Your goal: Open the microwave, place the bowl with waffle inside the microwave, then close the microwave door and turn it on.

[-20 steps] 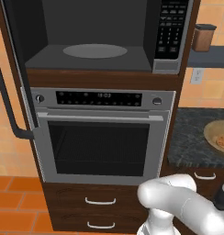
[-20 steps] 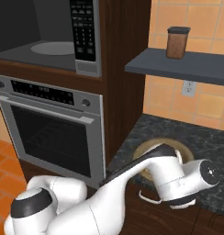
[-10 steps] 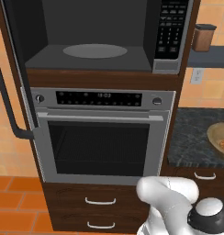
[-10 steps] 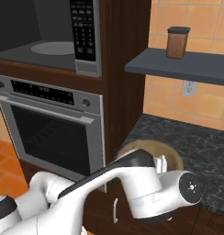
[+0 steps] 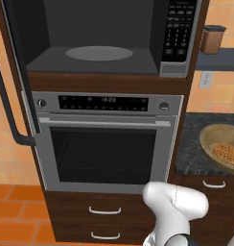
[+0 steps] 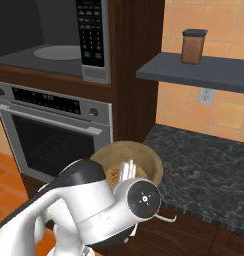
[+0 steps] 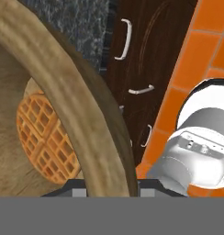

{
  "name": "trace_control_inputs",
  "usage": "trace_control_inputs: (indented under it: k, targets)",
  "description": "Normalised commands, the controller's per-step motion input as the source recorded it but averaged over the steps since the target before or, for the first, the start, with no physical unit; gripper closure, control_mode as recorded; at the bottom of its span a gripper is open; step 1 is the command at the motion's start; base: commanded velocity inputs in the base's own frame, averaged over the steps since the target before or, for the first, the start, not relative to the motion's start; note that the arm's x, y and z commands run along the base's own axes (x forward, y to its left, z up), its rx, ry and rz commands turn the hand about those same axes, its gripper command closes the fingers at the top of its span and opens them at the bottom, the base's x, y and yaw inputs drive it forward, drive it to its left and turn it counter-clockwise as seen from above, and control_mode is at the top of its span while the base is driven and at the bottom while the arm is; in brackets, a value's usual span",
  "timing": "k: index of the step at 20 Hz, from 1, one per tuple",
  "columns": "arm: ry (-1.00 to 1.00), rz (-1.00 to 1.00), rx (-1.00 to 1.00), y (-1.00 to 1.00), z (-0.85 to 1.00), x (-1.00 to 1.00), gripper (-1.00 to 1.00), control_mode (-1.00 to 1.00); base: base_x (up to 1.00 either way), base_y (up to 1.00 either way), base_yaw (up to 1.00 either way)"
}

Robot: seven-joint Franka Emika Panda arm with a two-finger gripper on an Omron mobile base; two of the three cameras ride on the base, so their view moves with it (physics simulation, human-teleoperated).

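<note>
Left base view: microwave (image 5: 109,38) cavity exposed, microwave door (image 5: 11,96) swung out left, turntable (image 5: 99,53) bare. Bowl (image 5: 223,148) with waffle (image 5: 228,154) is held above the dark tabletop (image 5: 191,149) at right, beside the oven (image 5: 107,139).

Right base view: bowl (image 6: 136,157) raised off the tabletop (image 6: 209,170), just behind the wrist.

Hand view: fingers (image 7: 109,193) clamped on the bowl rim (image 7: 72,110); waffle (image 7: 45,137) inside.
</note>
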Motion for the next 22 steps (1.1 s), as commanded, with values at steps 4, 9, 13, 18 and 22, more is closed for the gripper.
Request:
trace_control_inputs:
  k: [4,9,13,18,22]
  targets:
    - [-0.07,0.0,0.0,1.0,0.57,-0.15,1.0,-1.0,0.0,0.0,0.0]
    - [0.03,0.04,0.0,1.0,0.67,-0.01,1.0,-1.0,0.0,0.0,0.0]
    - [0.02,0.12,0.0,1.0,0.78,0.0,1.0,-1.0,0.0,0.0,0.0]
    - [0.0,0.08,0.0,1.0,0.77,0.0,1.0,-1.0,0.0,0.0,0.0]
    - [0.0,0.07,0.0,1.0,0.73,0.17,1.0,-1.0,0.0,0.0,0.0]
